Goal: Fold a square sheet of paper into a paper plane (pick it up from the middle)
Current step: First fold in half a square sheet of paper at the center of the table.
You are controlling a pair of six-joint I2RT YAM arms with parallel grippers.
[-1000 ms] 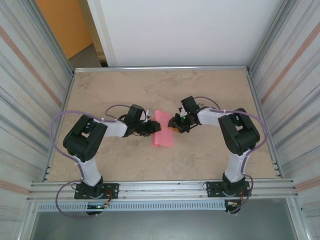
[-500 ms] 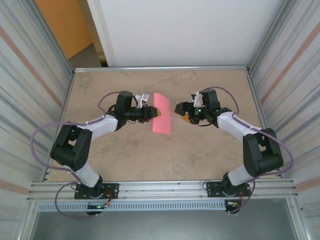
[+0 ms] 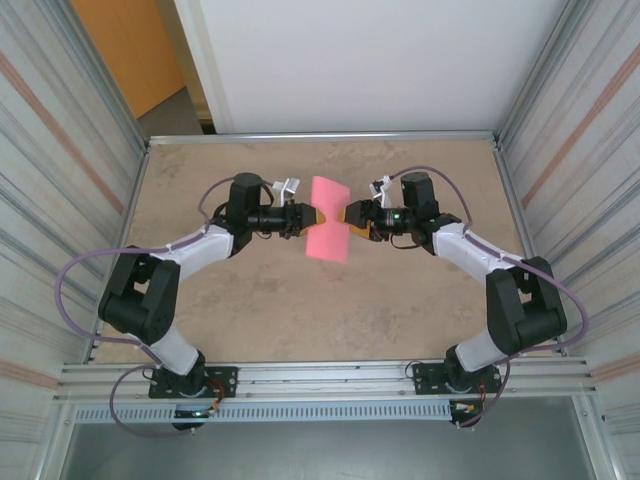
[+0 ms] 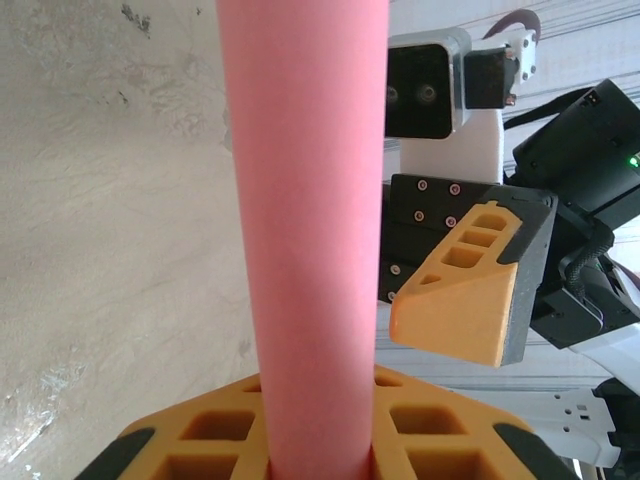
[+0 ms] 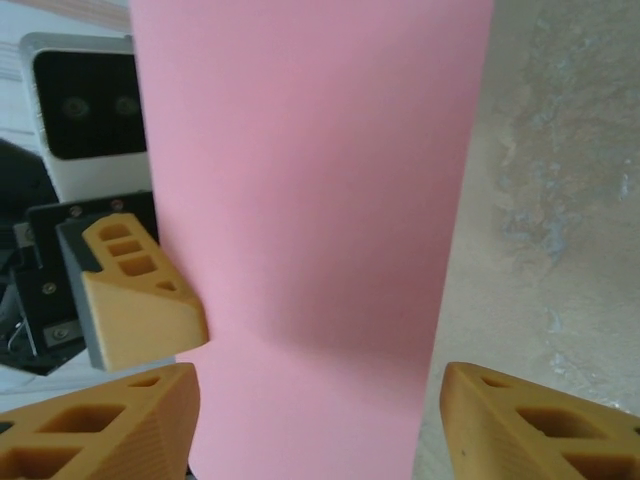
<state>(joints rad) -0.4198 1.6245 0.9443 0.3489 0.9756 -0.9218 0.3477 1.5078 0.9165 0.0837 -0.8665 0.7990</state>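
**Left.** The black left gripper (image 3: 298,218) reaches in level from the left side of the table. Its jaws are narrow and pinched on the left edge of the sheet. In the left wrist view the paper runs down between the two orange pads (image 4: 200,440) with no gap to be seen.

**Centre.** The thin pink-red sheet of paper (image 3: 328,232) is held clear of the mottled beige table (image 3: 400,310), about mid-table between the two grippers. From above it reads as a plain oblong, longer from near to far than from left to right. Whether it is folded in half or merely bowed cannot be told. No pointed nose, diagonal crease or wing fold is visible.

**Right.** The black right gripper (image 3: 352,217) faces the left one across the sheet. Its jaws stand wide, with an orange finger (image 5: 100,420) on either side of the paper's right part, not closed on it.

**Progress (judged).** The pick-up appears done, with the sheet aloft in the left grip alone. At most one fold has been made. The nose folds, the wing folds and the finished dart all seem to remain, so the task looks to be at an early stage.
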